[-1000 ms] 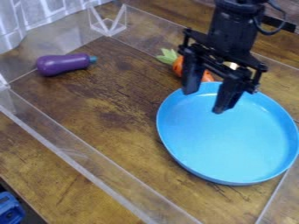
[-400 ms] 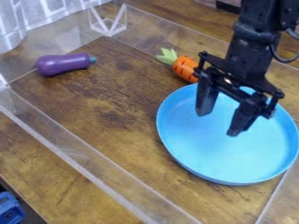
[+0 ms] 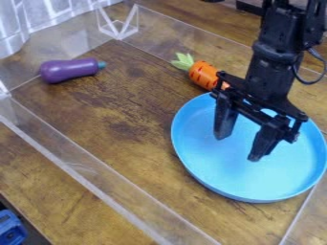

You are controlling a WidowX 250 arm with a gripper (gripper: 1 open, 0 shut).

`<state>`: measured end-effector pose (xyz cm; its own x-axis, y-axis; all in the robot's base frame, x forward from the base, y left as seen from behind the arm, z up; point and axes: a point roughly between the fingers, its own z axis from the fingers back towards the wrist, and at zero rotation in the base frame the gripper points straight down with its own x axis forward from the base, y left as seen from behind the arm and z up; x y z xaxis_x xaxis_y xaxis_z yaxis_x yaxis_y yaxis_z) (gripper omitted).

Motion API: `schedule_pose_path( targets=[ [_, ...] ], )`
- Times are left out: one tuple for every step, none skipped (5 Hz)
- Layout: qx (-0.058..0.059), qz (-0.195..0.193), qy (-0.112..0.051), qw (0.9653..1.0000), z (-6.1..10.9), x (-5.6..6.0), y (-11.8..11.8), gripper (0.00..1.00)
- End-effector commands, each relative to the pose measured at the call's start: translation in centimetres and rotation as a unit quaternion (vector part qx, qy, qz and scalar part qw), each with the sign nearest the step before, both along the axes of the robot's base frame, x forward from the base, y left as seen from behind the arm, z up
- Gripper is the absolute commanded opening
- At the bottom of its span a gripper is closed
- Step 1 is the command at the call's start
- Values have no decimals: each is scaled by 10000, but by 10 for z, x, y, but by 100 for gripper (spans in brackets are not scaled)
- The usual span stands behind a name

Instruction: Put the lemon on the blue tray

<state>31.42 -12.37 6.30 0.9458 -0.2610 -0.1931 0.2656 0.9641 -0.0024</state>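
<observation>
Here we see the claw (image 3: 244, 142) hanging over the tray (image 3: 230, 176), its two dark fingers (image 3: 224, 122) spread wide apart with nothing between them. The fingertips point down toward the blue floor of the tray; whether they touch it we cannot tell. The arm (image 3: 284, 43) rises from the claw toward the upper right corner.

The tray sits at the right side of the wooden surface (image 3: 115, 110), and what we can see of its floor is bare. We find no lemon anywhere in this view; it is not in the claw and not on the tray.

Just beyond the tray's far rim lies a carrot (image 3: 198, 70), orange with a green top, close beside the arm. An eggplant (image 3: 69, 69) lies well apart at the far left. Clear plastic walls (image 3: 76, 153) border the surface along its near-left edge.
</observation>
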Motion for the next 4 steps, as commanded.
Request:
schedule_pose_path(
  targets=[
    [-93, 50, -328, 9994, 23, 4, 3, 0],
    [-70, 38, -337, 9994, 27, 5, 7, 0],
    [-31, 13, -343, 9994, 32, 5, 12, 0],
    [8, -3, -341, 9994, 36, 5, 16, 0]
  ],
)
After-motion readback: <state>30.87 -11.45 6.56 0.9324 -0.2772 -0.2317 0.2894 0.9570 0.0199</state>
